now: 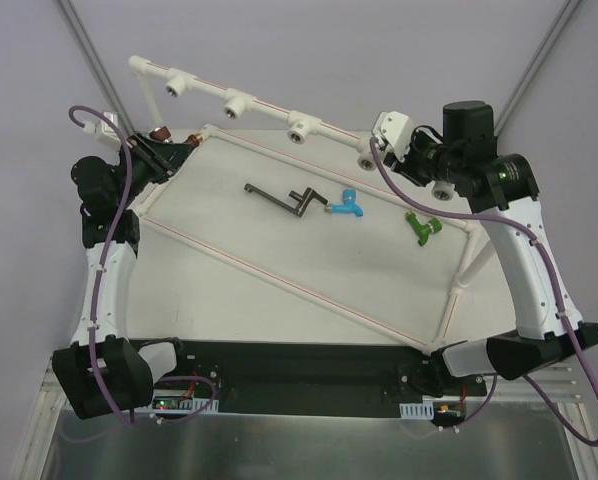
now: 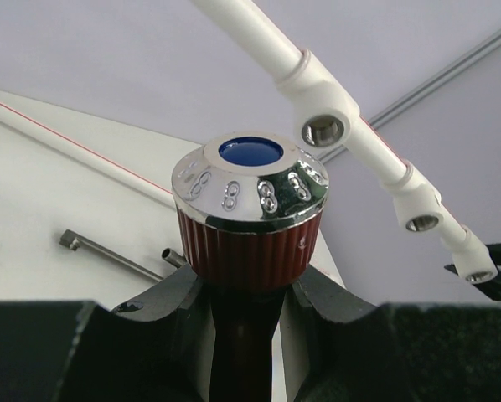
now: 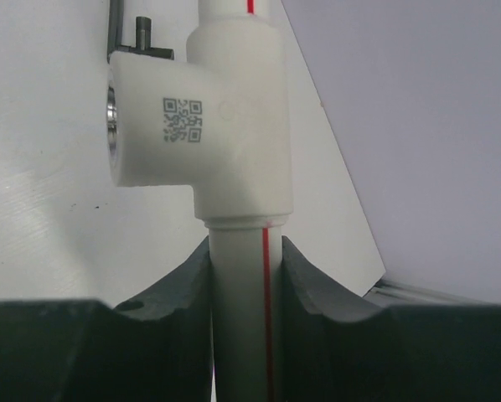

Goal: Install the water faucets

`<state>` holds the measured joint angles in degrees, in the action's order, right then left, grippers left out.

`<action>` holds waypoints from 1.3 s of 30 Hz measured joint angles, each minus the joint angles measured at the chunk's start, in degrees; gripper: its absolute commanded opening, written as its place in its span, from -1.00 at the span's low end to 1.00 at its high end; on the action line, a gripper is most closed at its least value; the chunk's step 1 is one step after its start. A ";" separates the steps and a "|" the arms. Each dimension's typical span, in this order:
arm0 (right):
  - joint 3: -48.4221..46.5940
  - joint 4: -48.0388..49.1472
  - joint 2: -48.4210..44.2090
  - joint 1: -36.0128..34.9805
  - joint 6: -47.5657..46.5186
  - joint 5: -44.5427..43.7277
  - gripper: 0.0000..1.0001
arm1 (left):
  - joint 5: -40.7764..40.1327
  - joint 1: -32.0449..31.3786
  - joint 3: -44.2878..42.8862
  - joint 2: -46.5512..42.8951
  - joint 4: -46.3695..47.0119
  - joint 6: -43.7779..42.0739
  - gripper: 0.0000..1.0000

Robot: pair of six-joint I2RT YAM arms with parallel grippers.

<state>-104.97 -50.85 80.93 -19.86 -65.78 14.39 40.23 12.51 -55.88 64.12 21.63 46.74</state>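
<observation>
The left tool (image 1: 162,150) sits at the far left corner of the bench (image 1: 379,270). It is pressed together on the dark stem of the red-brown faucet (image 1: 161,132). From the left wrist view, the left tool (image 2: 242,293) pinches the red-brown faucet (image 2: 249,226) just under its ribbed collar. The shiny knob with its blue centre stands upright above the fingers. That faucet is held clear of the white pipe frame (image 2: 351,126), whose round metal-lined sockets (image 2: 323,130) run off to the right and face roughly toward it, apart from the knob.

The right tool (image 1: 387,145) is at the far right corner of the bench and is clamped on the white pipe frame (image 1: 264,105). In the right wrist view, the right tool (image 3: 246,276) squeezes a straight stretch of pipe marked with a red line. It grips just below a tee fitting (image 3: 234,159) that bears a printed square code, with its socket opening to the left.

The blue faucet (image 1: 349,205) lies flat near the middle of the bench, touching the end of a dark metal crank (image 1: 279,197). It is well apart from both tools. The green faucet (image 1: 419,228) lies toward the right edge of the bench, nearer the right tool but not touched by it.
</observation>
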 measured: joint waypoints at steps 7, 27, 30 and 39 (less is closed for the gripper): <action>5.57 2.21 -5.22 -1.44 1.60 -2.05 -0.97 | -0.52 5.60 -0.63 1.97 7.43 6.75 -1.00; 9.27 6.54 -7.06 -3.98 1.18 -6.32 -0.96 | -1.29 9.27 -8.26 16.44 20.17 26.12 -1.00; 9.29 6.56 -7.06 -4.04 1.18 -6.45 -0.97 | -1.27 9.16 -9.57 17.33 20.72 26.75 -1.00; 9.88 7.28 -7.34 -4.24 1.03 -6.69 -0.97 | -1.16 6.97 -10.84 21.09 21.11 28.02 -1.00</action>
<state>-95.09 -43.57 73.58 -24.10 -64.75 7.70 39.07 19.49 -66.72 85.21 42.74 74.76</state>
